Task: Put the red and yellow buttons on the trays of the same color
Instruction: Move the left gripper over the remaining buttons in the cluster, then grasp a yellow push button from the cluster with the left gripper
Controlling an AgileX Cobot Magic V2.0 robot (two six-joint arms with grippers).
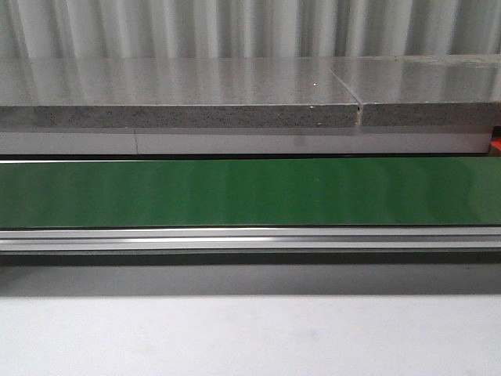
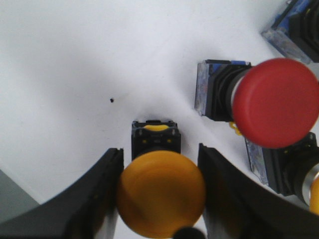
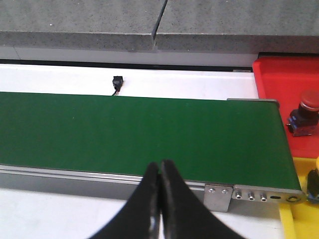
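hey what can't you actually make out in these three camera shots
- Left gripper: around the yellow button in the left wrist view; contact unclear, edge crops the fingers.
- Yellow tray: right wrist view, only a corner shows.
- Red tray: cut by the edge, beyond one red button its contents are hidden.
- Front view: only the green belt and a bit of the red tray, no arms or buttons.

button (image 2: 160, 191) between left claw (image 2: 158, 199) fingers, another button (image 2: 264, 102) beside
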